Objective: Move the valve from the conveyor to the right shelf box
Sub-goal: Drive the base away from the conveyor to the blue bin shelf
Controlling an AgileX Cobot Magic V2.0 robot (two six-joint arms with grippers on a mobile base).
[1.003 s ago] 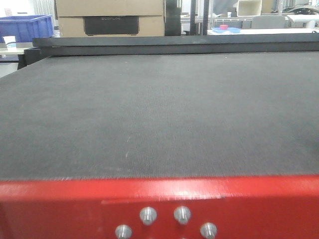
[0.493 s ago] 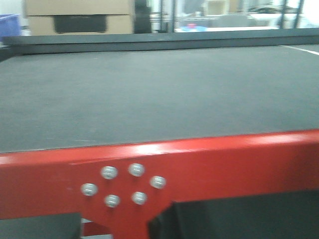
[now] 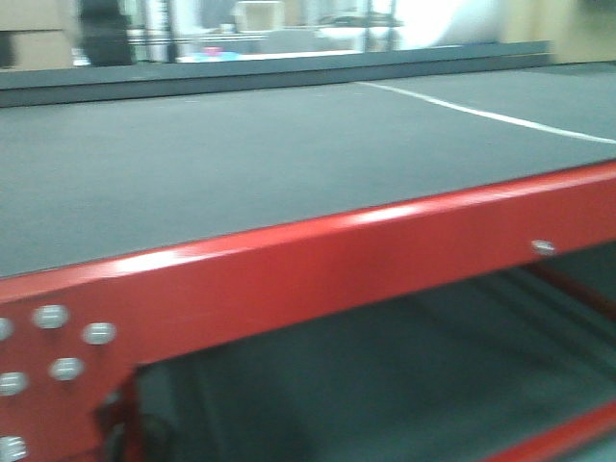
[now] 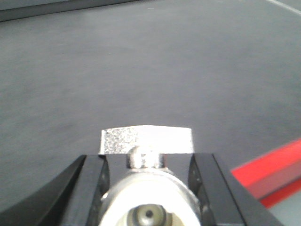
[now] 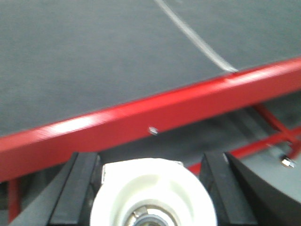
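The conveyor is a broad dark grey belt filling the upper half of the front view, and no valve lies on the part I can see. In the left wrist view my left gripper is shut on a silver metal valve, whose flat handle sticks out ahead of the black fingers over the belt. My right gripper is shut on a white round valve, held below and in front of the belt's edge. The right shelf box is out of view.
A red steel frame beam with bolt heads runs along the belt's near edge, and lower red bars sit beneath it. A white line crosses the belt at the right. Blurred shelving and boxes stand behind.
The front view has swung to the right. The bolt cluster slid to the far left, the white line on the belt came into view, and the space under the red beam now shows.
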